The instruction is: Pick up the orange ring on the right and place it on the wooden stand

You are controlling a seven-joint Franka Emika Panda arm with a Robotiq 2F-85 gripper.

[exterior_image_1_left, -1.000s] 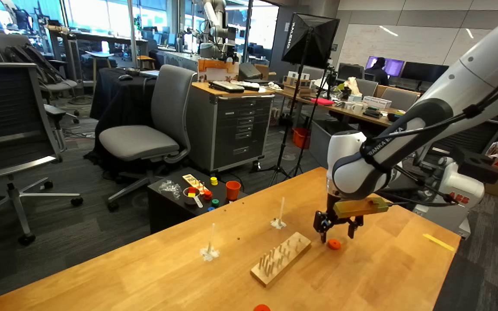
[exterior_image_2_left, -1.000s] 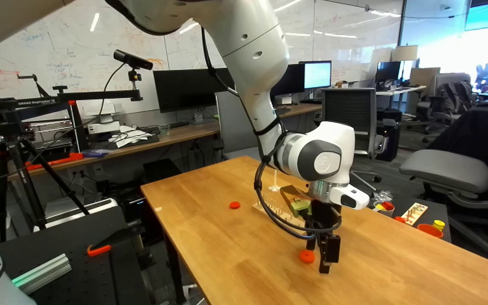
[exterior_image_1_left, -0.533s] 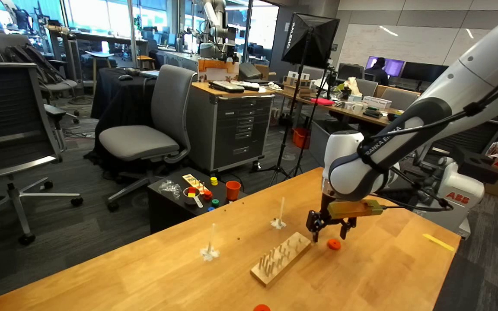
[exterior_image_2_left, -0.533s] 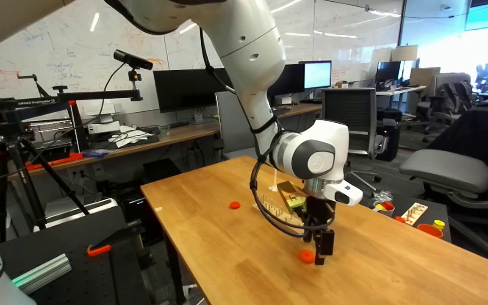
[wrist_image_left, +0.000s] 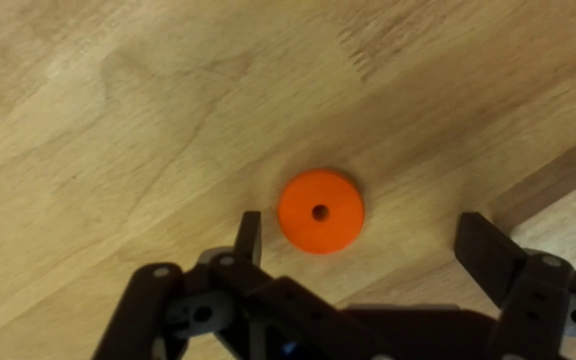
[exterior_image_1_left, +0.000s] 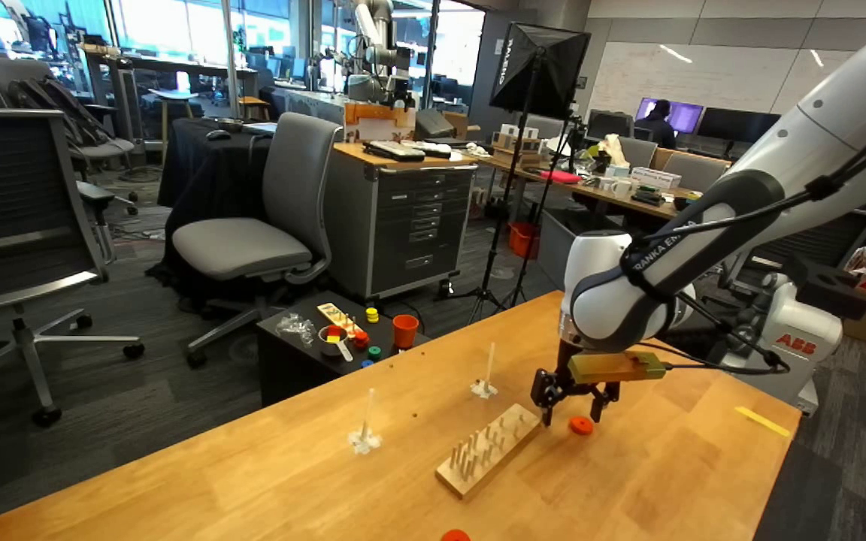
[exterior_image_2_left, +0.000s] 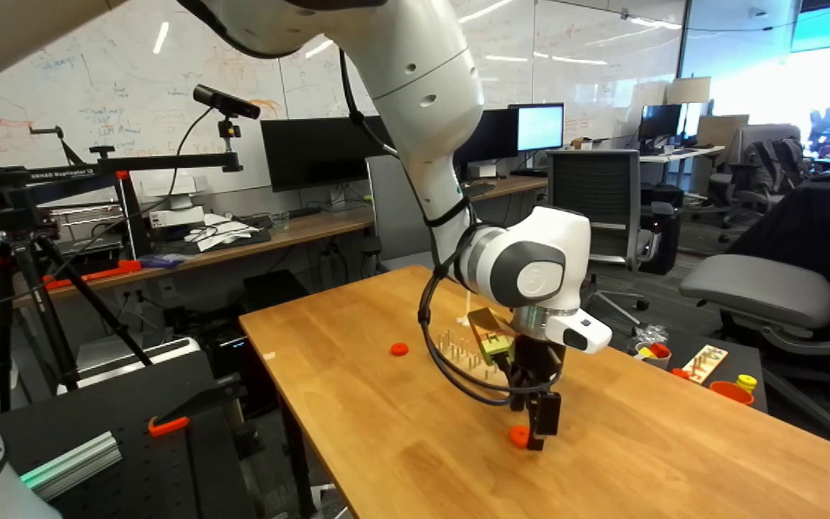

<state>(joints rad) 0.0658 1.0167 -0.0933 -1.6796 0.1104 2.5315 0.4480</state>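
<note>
The gripper, spread apart, flanks the unheld orange ring on the bench; pickup and placing on the wooden stand remain.

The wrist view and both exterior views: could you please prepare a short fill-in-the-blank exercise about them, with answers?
In the wrist view, the orange ring has a small ____ in its middle.
The gripper is not shut but ____.
The table bears the wooden stand and, counting the second ring, ____ orange rings in all.
In an exterior view, the narrow strip near the table's edge is coloured ____.

Missing words: hole; open; two; yellow.
</note>
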